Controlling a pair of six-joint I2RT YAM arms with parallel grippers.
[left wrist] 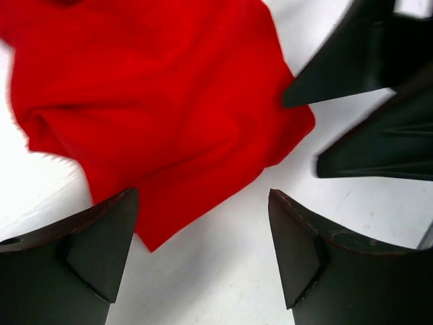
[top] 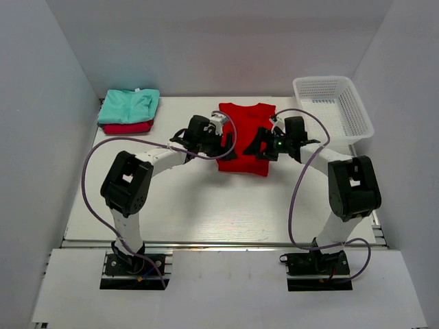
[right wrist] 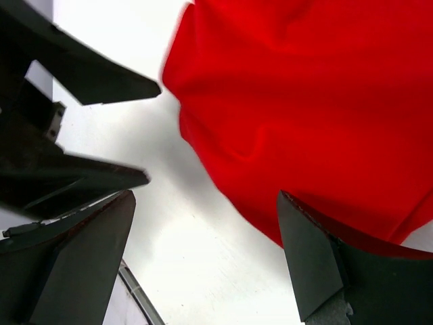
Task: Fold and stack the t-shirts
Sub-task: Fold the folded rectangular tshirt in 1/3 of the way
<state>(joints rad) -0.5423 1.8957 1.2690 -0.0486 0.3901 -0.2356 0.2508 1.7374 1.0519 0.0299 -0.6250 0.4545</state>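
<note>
Toward the far edge of the surface, midway between its left and right edges, lies the bright red t-shirt, drawn into a compact, roughly rectangular shape with its collar end toward the far edge. Both arms reach in over its near half from either side. The left end effector is released: its two fingers stand well apart above a rumpled corner of the red cloth and grip nothing. The right end effector is likewise released, its fingers spread wide over the cloth's edge with bare surface between them. Each wrist view shows the other arm's fingers just beyond the cloth, so the two tools are near each other over the same end of the garment, probably because a fold needs both corners handled as a pair.

At the far-left corner the mint green t-shirt rests folded on top of the crimson t-shirt, which seems to be the stack. Keeping it in that corner leaves it well apart from the folding spot. A white mesh basket sits at the far-right corner. Judging by this, two shirts are done, and the red one needs folding before carrying across to the stack.
</note>
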